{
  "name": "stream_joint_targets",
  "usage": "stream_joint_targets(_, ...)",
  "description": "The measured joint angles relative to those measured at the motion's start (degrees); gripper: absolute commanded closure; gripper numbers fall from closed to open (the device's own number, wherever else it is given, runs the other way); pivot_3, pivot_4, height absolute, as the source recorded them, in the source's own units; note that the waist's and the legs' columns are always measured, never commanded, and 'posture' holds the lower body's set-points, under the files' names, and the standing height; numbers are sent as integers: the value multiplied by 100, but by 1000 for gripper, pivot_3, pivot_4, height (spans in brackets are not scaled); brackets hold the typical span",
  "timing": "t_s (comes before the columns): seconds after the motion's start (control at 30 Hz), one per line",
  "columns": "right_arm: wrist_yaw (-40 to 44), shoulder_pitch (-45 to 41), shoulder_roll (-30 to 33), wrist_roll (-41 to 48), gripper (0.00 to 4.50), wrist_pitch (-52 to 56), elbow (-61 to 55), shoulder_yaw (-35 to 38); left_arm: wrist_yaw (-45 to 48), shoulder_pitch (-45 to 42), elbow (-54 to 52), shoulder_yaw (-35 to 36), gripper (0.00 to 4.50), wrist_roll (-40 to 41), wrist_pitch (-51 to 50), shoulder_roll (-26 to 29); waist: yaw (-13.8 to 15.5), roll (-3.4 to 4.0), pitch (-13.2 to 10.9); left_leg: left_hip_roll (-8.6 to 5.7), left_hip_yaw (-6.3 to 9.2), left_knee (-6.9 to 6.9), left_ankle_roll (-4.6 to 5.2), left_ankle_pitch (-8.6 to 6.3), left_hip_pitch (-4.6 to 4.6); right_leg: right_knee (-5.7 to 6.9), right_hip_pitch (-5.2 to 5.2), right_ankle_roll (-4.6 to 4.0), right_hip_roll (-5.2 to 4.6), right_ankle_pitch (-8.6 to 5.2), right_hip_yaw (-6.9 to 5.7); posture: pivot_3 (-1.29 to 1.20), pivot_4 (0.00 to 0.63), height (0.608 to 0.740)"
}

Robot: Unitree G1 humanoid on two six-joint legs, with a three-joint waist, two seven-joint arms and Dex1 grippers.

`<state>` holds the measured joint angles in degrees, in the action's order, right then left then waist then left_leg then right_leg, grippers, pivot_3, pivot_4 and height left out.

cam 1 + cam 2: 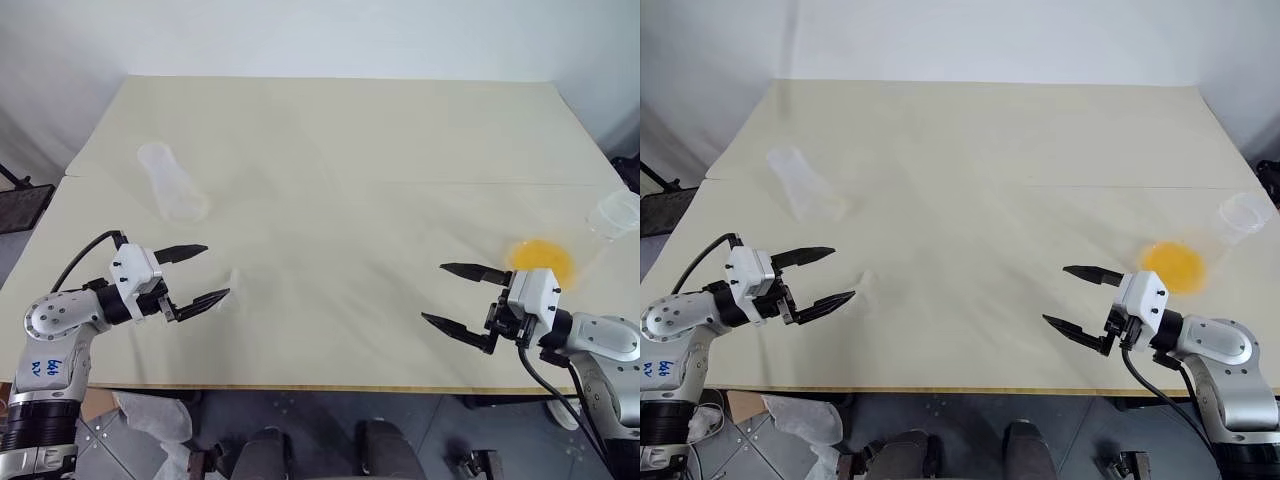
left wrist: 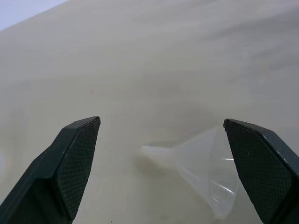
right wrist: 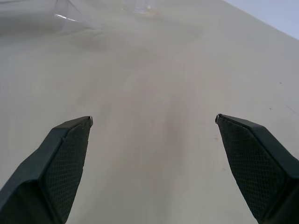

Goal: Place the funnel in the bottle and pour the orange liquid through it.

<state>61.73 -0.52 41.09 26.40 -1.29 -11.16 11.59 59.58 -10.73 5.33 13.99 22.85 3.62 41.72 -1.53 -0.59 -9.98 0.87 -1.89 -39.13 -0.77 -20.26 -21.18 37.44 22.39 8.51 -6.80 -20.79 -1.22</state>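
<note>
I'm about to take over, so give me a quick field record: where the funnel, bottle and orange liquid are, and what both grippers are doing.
funnel: lying on its side on the table, just ahead of the left gripper
bottle: on the table, far left, beyond the left gripper
orange liquid: in a clear vessel near the table's right edge, beside the right gripper
left gripper: open, holding nothing
right gripper: open, holding nothing

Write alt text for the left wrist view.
A small clear funnel lies on its side on a pale beige table, its spout pointing toward one of the two black fingers of the open left end effector that frame it.
</note>
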Motion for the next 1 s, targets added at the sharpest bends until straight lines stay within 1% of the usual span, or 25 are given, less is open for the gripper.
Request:
stream_joint_targets(0.2,-2,32,-28,-7,57,-12,0,0,-92,-51,10,-50,0,-194,179,-14,-2,0,0,-2,0,0,0,0,0,0,0,0,1,0,0,0,150,740)
stream_joint_targets(0.33,-10,17,-100,-56,57,-46,1,-11,-294,-45,22,-21,0,-183,186,-146,-2,0,0,-2,0,-1,0,0,0,1,0,0,1,0,0,0,150,740)
stream_joint_targets(0.4,-62,-52,-189,-59,57,-53,1,-57,-620,-30,46,186,0,-178,211,-312,-2,0,0,2,1,-3,0,0,0,2,1,0,1,0,-1,0,150,740)
stream_joint_targets(0.5,-320,-252,-468,-33,57,47,-44,-184,-1411,-13,51,753,0,17,47,-665,-26,0,0,13,3,-3,0,0,2,7,3,0,1,0,-2,0,150,740)
stream_joint_targets(0.57,-601,-486,-782,18,57,199,-213,-300,-2024,284,-70,1230,0,282,-141,-1051,-66,4,2,21,0,0,-5,-3,6,10,7,0,-1,0,-2,0,150,740)
stream_joint_targets(0.67,-887,-686,-964,77,57,399,-482,-458,-2662,873,-210,1625,0,505,-426,-1544,-53,-1,3,22,6,-3,-8,-5,5,12,6,0,-2,0,-8,0,150,740)
stream_joint_targets(0.77,-1162,-839,-1144,127,57,587,-600,-512,-3124,1228,-275,1922,0,696,-656,-1855,9,-14,5,14,15,-11,-7,-4,3,9,-2,0,-13,0,-16,0,150,740)
stream_joint_targets(0.87,-1226,-879,-1166,120,57,637,-674,-610,-3369,1387,-384,2040,0,832,-850,-1941,84,-18,7,-5,31,-12,-2,-6,3,8,-13,0,-36,0,-38,0,150,740)
stream_joint_targets(1.0,-1095,-733,-1075,-42,57,591,-672,-721,-3305,1163,-690,1818,0,997,-1211,-1856,166,-19,8,-17,59,-17,4,-7,4,-7,-45,0,-51,0,-88,0,150,740)
